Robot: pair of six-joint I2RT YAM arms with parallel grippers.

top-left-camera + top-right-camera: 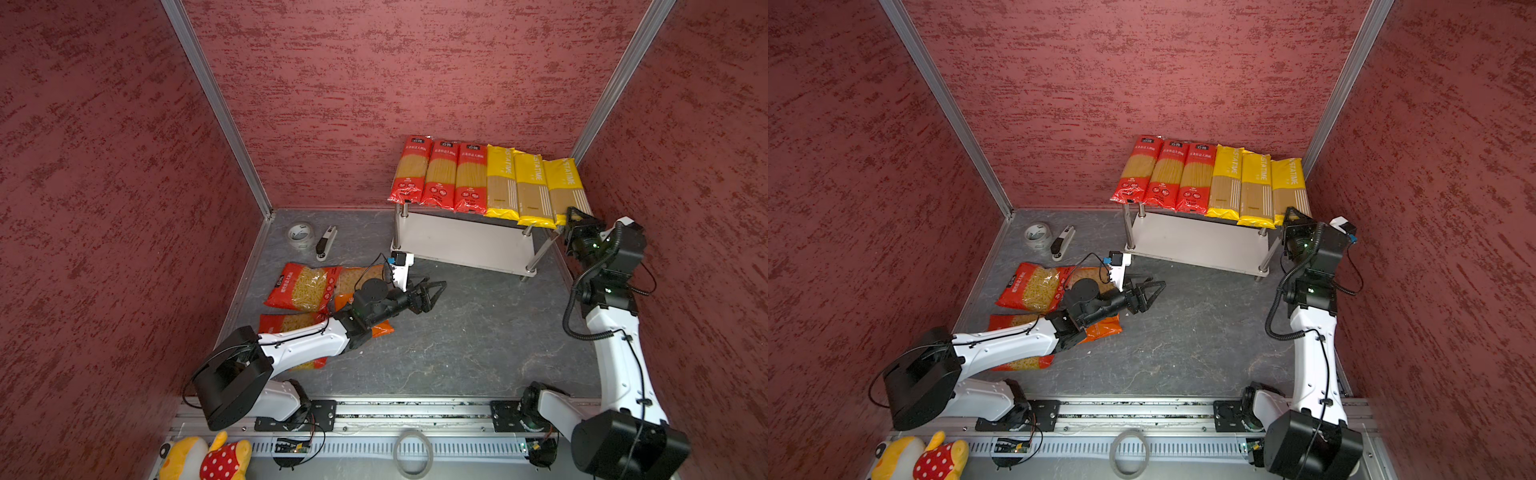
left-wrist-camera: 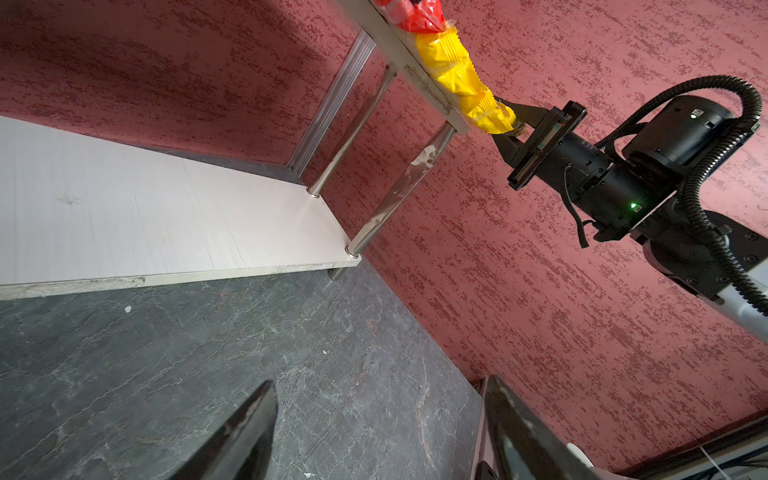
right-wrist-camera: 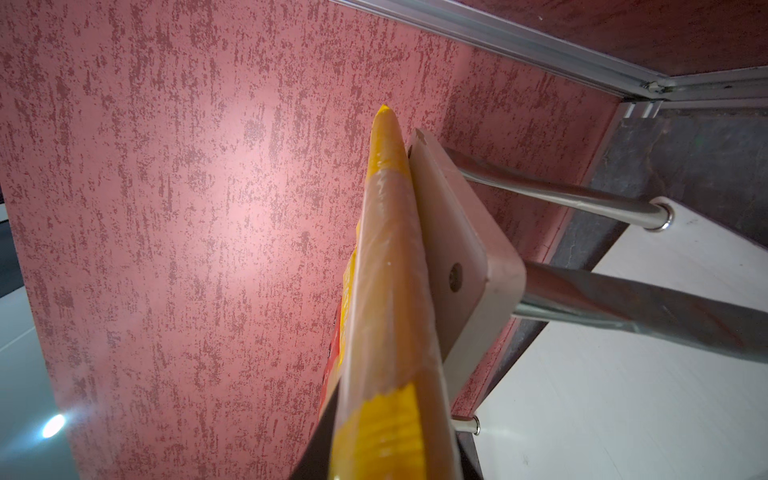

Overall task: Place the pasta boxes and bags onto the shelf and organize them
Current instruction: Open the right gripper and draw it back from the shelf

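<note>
Fingers (image 2: 530, 112) at right clamp a glossy yellow spaghetti pack (image 1: 567, 187); left fingers (image 2: 245, 440) gape apart.

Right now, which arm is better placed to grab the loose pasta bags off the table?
Left. The left claw hangs open and empty beside the red short-pasta bags; the right claw is shut on the end yellow spaghetti pack at the right end of the shelf.

Left jaws wide; right jaws narrow.
</note>
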